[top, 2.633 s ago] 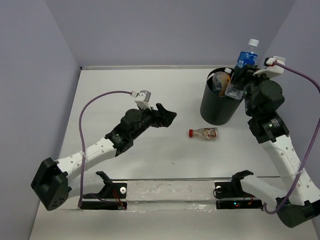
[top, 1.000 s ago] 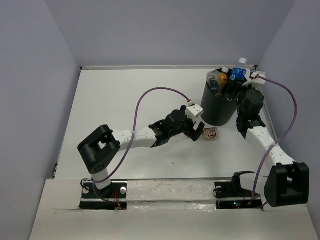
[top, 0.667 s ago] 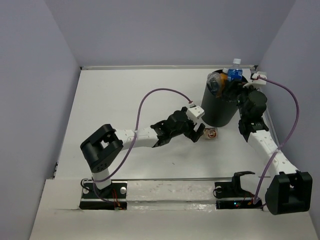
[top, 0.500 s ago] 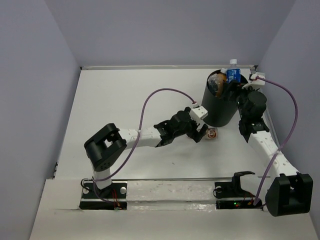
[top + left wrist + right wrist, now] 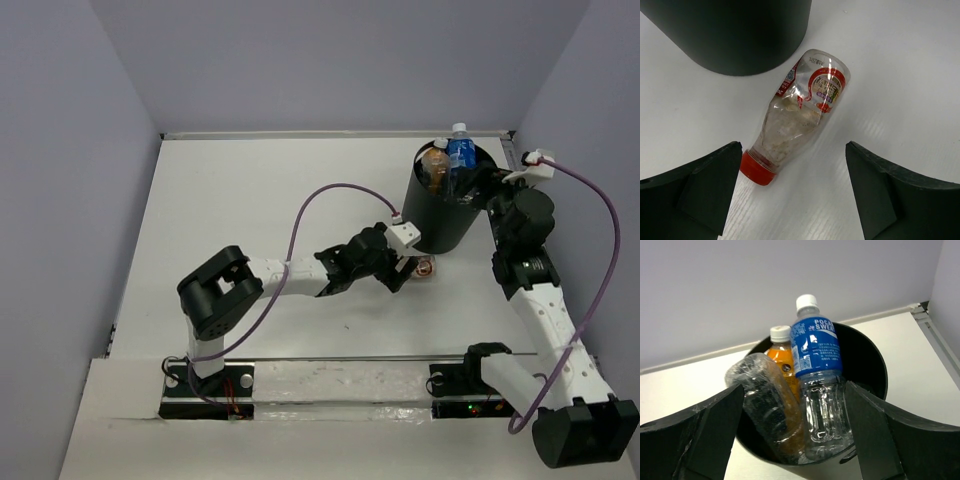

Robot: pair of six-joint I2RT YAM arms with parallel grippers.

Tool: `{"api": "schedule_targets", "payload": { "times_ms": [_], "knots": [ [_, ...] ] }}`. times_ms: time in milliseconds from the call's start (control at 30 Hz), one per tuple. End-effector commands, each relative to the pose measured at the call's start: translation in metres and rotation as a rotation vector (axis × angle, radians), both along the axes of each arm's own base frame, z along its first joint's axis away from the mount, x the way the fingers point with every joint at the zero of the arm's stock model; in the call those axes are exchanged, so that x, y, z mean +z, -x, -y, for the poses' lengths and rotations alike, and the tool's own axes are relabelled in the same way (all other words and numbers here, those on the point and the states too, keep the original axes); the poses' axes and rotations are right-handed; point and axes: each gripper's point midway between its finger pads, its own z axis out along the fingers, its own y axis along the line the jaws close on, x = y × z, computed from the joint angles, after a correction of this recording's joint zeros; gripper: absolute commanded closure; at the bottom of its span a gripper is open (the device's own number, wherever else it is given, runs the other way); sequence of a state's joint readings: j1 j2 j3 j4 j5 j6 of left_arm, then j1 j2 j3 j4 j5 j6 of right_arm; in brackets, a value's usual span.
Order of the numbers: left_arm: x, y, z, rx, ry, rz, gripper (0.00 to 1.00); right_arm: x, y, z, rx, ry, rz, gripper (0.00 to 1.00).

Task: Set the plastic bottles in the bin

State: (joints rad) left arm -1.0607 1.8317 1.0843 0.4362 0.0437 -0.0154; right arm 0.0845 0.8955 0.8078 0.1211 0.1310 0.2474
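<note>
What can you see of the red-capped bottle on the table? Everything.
The red-capped bottle is small, clear plastic and apparently empty, with a red-and-white label near its base and its cap on. It lies on its side on the white table, its base close beside the black bin, seemingly not touching. The open left gripper straddles its cap end. The cap sits right beside one finger, and contact there is unclear.
</note>
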Motion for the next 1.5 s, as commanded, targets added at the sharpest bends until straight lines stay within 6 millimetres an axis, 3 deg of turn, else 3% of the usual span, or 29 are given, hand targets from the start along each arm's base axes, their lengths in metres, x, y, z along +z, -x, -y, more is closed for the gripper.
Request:
{"api": "schedule_targets", "payload": {
  "times_ms": [0,67,267,533,633,767,867,967,1000,1067,1100,1167,1233,1267,1300,1333,1367,1400,1467],
  "knots": [
    [0.019,-0.003,0.017,-0.036,-0.01,0.083,0.06,0.044,0.026,-0.009,0.055,-0.065,0.06,0.13],
    [0.02,-0.004,0.022,-0.045,-0.035,0.103,0.07,0.035,0.033,-0.015,0.087,-0.086,0.026,0.12],
    [0.009,-0.013,0.03,-0.039,-0.09,0.131,0.07,0.034,0.059,-0.031,0.186,-0.115,0.005,0.13],
    [-0.028,-0.018,0.035,-0.047,-0.183,0.12,0.1,0.045,0.091,-0.042,0.261,-0.115,0.02,0.14],
    [-0.042,-0.023,0.035,-0.032,-0.22,0.117,0.14,0.042,0.098,-0.048,0.296,-0.123,0.009,0.14],
    [-0.052,-0.027,0.032,-0.002,-0.247,0.116,0.32,0.035,0.107,-0.054,0.332,-0.135,-0.011,0.15],
    [-0.045,-0.026,0.029,0.019,-0.212,0.106,0.54,0.027,0.114,-0.059,0.362,-0.154,-0.025,0.15],
    [-0.04,-0.022,0.022,0.039,-0.189,0.098,0.64,0.02,0.12,-0.06,0.368,-0.162,-0.047,0.15],
    [-0.028,-0.021,0.022,0.053,-0.157,0.092,0.68,0.018,0.122,-0.061,0.374,-0.165,-0.055,0.15],
    [-0.028,-0.014,0.011,0.064,-0.145,0.07,0.71,0.013,0.129,-0.061,0.379,-0.171,-0.07,0.15],
    [-0.012,-0.012,0.009,0.08,-0.097,0.066,0.72,0.012,0.132,-0.062,0.382,-0.177,-0.074,0.15],
    [-0.015,-0.007,-0.005,0.105,-0.093,0.054,0.74,0.01,0.14,-0.063,0.386,-0.198,-0.075,0.15],
    [0.006,-0.002,-0.008,0.133,-0.015,0.025,0.79,0.0,0.143,-0.061,0.366,-0.236,-0.107,0.14],
    [0.006,0.002,-0.013,0.135,-0.006,0.009,0.81,-0.003,0.145,-0.06,0.36,-0.248,-0.115,0.13],
    [0.011,0.005,-0.014,0.134,0.016,-0.003,0.82,-0.01,0.144,-0.06,0.353,-0.262,-0.136,0.12],
    [0.03,0.009,-0.014,0.129,0.065,0.002,0.82,-0.022,0.142,-0.059,0.336,-0.28,-0.168,0.1],
    [0.03,0.015,-0.017,0.129,0.081,-0.016,0.82,-0.032,0.141,-0.06,0.331,-0.316,-0.198,0.09],
    [0.05,0.019,-0.016,0.124,0.135,-0.006,0.82,-0.041,0.139,-0.062,0.332,-0.335,-0.224,0.07],
    [0.06,0.031,-0.017,0.11,0.166,-0.008,0.82,-0.066,0.135,-0.064,0.319,-0.383,-0.295,0.05]
  ]
}}
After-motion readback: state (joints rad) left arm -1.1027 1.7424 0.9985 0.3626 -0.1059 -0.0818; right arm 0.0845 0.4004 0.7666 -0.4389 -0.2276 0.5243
